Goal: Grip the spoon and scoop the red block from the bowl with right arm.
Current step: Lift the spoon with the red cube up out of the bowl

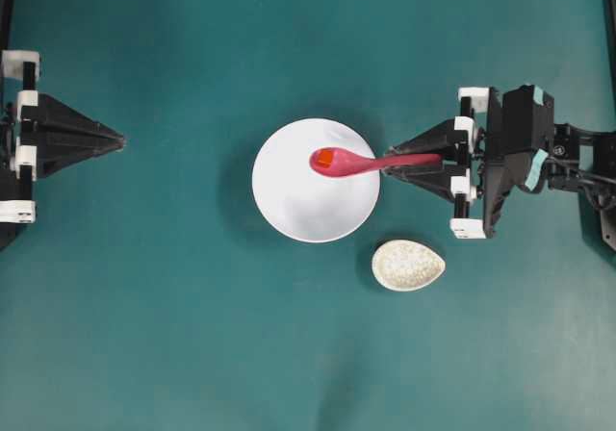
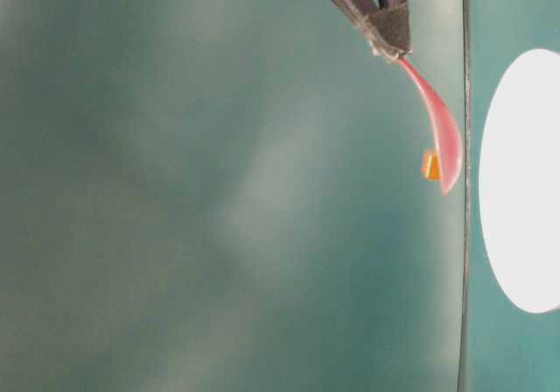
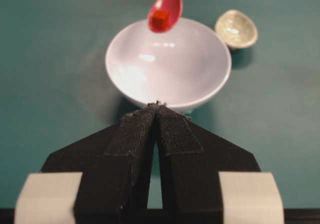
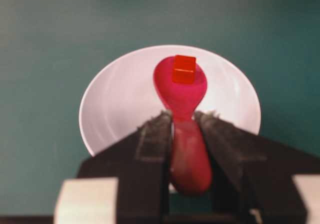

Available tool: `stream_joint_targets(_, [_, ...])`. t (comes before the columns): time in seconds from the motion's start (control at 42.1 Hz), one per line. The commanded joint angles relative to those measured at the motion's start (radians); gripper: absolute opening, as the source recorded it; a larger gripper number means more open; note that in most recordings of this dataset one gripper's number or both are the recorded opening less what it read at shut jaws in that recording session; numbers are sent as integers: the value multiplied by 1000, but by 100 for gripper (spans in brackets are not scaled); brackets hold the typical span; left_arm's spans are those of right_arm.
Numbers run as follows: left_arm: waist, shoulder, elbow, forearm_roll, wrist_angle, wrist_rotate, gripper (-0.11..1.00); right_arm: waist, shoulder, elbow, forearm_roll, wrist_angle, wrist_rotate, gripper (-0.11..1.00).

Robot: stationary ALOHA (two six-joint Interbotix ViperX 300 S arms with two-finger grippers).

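Observation:
My right gripper [image 1: 399,152] [image 4: 183,118] is shut on the handle of the pink spoon [image 1: 371,163] [image 4: 181,91]. The spoon is held above the white bowl [image 1: 289,205] [image 4: 115,99], clear of it in the table-level view [image 2: 442,134]. The red block [image 1: 325,158] [image 4: 184,69] sits in the spoon's scoop; it also shows in the left wrist view [image 3: 160,19] and the table-level view [image 2: 430,164]. My left gripper [image 1: 120,142] [image 3: 157,105] is shut and empty at the far left, well away from the bowl [image 3: 200,91].
A beige speckled egg-shaped dish [image 1: 408,265] [image 3: 236,29] lies on the teal table just right of and nearer than the bowl, below the right arm [image 1: 525,157].

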Motion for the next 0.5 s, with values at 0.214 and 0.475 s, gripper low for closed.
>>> stream_joint_targets(0.214, [2,8,-23,2,-2,-2,0,5,-31,-66,-49,9,-5,24])
stream_joint_targets(0.475, [2,8,-23,2,-2,-2,0,5,-84,-94,-89,83,-6,24])
